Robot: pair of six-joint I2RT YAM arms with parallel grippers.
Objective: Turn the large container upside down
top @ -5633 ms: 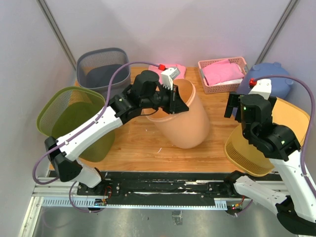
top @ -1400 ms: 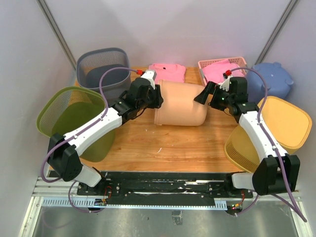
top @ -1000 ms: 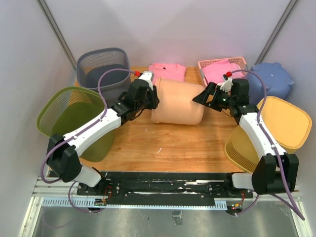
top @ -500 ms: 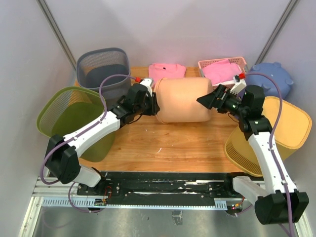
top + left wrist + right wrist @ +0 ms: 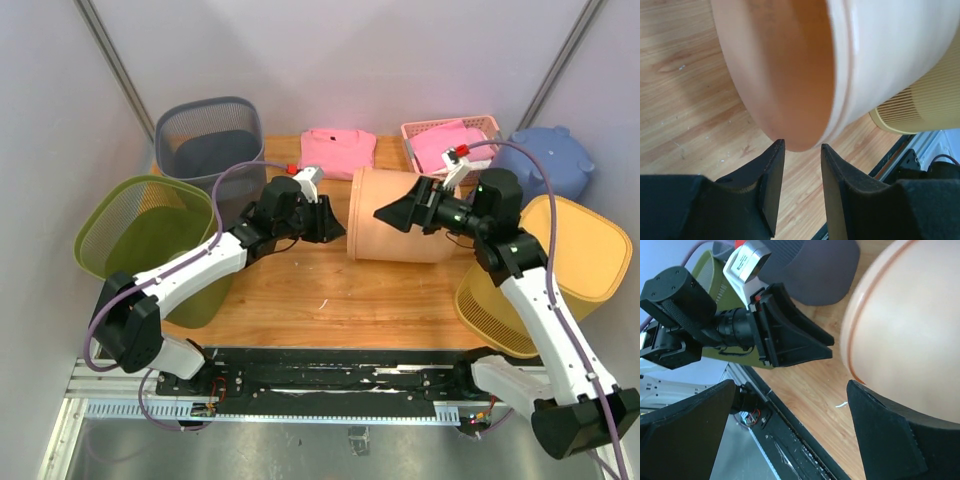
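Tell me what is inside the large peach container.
The left wrist view shows only bare inner wall near the rim of the large container; its deeper part and bottom are cut off by the frame.

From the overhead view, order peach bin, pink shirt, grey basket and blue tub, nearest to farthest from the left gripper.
1. Peach bin, right beside the left gripper.
2. Pink shirt, behind.
3. Grey basket, back left.
4. Blue tub, far right.
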